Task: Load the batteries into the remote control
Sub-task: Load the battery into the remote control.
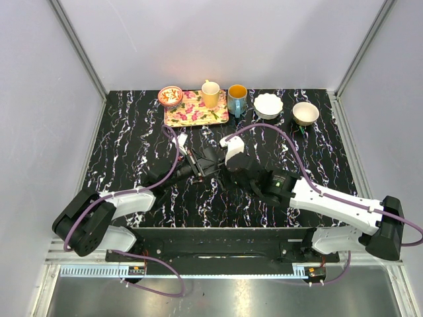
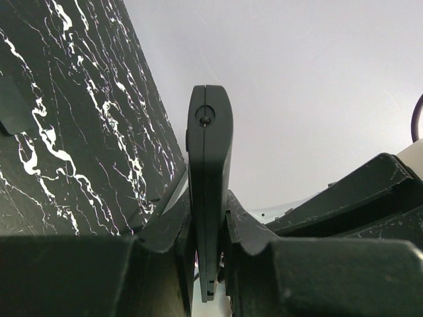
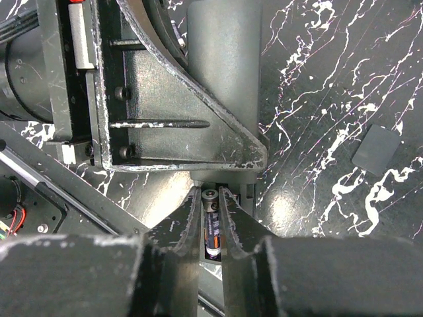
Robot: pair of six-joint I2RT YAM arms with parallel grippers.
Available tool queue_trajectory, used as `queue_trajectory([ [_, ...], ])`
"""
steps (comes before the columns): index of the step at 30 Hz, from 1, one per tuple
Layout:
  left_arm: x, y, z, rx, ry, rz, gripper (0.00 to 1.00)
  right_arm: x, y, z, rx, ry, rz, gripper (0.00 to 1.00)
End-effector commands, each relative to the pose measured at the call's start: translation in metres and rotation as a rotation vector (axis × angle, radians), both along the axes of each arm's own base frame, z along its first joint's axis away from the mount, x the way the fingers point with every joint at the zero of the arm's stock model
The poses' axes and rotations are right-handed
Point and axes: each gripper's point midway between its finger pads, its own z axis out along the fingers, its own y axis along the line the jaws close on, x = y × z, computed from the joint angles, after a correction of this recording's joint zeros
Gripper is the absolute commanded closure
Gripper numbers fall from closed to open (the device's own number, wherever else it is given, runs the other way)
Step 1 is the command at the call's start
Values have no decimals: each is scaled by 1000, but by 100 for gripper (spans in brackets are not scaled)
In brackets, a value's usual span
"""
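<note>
My left gripper (image 1: 198,166) is shut on the remote control (image 2: 209,145), a slim black bar held edge-on between the jaws above the table. In the top view the remote (image 1: 210,157) lies between the two grippers at mid-table. My right gripper (image 3: 211,206) is shut on a battery (image 3: 212,236), bluish-purple with an orange band, its metal end up. It holds the battery right at the lower end of the remote (image 3: 228,39), against an open recess there. The left gripper's finger (image 3: 165,112) covers part of the remote. Another battery is partly in view on the table, beside that finger.
A small dark flat square, like a cover, lies on the marbled table (image 3: 377,148). At the back stand a floral tray (image 1: 196,111) with a small bowl (image 1: 170,96) and a yellow cup (image 1: 211,94), a blue mug (image 1: 237,99) and two bowls (image 1: 268,105) (image 1: 305,113).
</note>
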Motion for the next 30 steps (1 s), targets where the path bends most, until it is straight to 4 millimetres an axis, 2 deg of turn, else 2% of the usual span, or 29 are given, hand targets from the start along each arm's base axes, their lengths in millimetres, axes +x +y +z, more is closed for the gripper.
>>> queue_trajectory([
  [1,-2,3,63,-148,-171,11,100,-10,0,-1,-14,38,12,78],
  [30,-6,5,57,-156,-171,5,100,1,-3,54,76,-15,-69,51],
])
